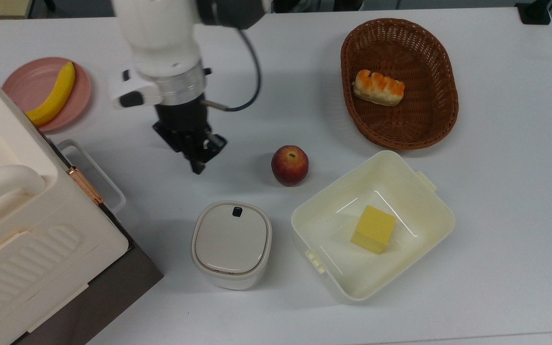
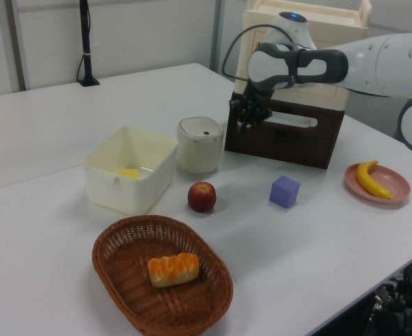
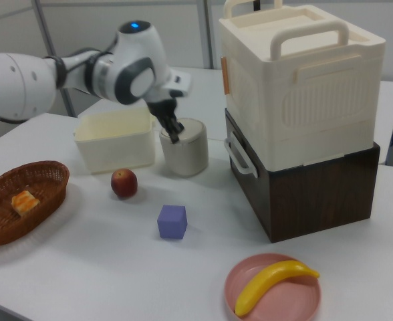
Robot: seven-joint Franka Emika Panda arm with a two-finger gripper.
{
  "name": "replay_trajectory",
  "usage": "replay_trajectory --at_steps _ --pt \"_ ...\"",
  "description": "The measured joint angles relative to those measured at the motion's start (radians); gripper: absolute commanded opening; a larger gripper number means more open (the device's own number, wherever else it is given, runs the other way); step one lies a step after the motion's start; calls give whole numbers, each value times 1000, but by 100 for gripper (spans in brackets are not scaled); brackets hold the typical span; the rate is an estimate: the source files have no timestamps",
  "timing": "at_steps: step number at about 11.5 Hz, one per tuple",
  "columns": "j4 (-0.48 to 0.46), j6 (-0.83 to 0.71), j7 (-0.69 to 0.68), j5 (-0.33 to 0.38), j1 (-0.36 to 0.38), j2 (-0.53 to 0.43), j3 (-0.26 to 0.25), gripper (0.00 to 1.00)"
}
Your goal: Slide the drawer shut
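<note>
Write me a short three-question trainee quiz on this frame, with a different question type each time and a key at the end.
1. True or false: the drawer stands pulled far out of the cabinet.
2. What lies in the cream tub? A) a spoon B) a yellow block C) a cup
3. Short answer: is the end effector touching the drawer's white handle?

Key
1. False. Its dark front sits in line with the cabinet's side, so it looks closed.
2. B.
3. No. It hangs over the table, apart from the handle, at the top view's left of the apple.
</note>
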Motion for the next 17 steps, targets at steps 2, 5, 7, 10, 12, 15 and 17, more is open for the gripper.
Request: replay_trajectory --at_steps 2,5,7,10,12,15,17 --pt "3 -59 -55 -48 18 -53 54 0" --pt "2 -306 -248 -49 53 -169 58 0" --pt "-13 -383 -353 -28 81 -241 17 0" --pt "-48 -424 -466 44 112 -332 -73 0" --pt "-90 -425 -477 71 101 -376 -84 99" --pt "-114 -425 -478 76 100 -386 -85 100" --pt "-117 -438 -478 76 100 -386 -85 100"
